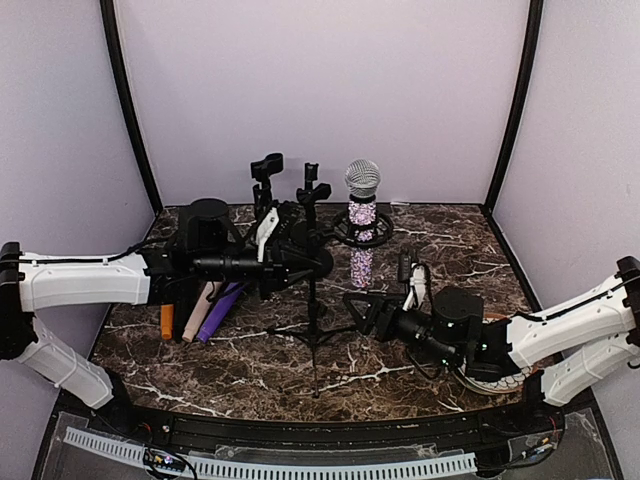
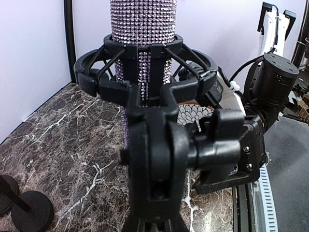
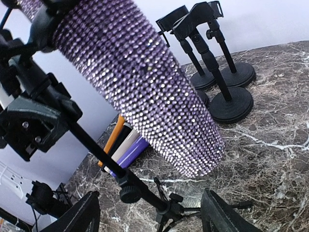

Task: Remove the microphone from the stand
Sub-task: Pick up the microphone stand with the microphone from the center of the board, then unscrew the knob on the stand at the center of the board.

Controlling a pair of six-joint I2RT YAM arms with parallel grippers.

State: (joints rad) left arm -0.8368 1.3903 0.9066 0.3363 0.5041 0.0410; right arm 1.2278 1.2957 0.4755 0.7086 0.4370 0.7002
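A rhinestone-covered lilac microphone with a silver mesh head (image 1: 361,265) stands upright in the black ring-shaped shock mount (image 1: 381,233) of a black tripod stand (image 1: 315,328) at the middle of a dark brown marble-patterned table (image 1: 470,250), its lower end hanging clear below the ring. The left gripper (image 1: 308,262), reaching in from the left, is clamped on the stand's upright just under the pivot joint; from the left wrist camera that joint (image 2: 154,145) fills the foreground, with the sparkling barrel (image 2: 142,29) rising through the mount's elastic cords behind it. The right gripper (image 1: 372,308) sits low and just in front of the microphone with its jaws spread and nothing between them. Seen from the right wrist, its two dark fingers (image 3: 79,215) frame the bottom of the view while the studded body (image 3: 145,82) slants overhead, apart from both. Several short black desk stands with round bases (image 3: 231,92) wait near the back wall, and a bundle of orange, white and purple tubes (image 1: 205,312) lies on the table under the left arm.
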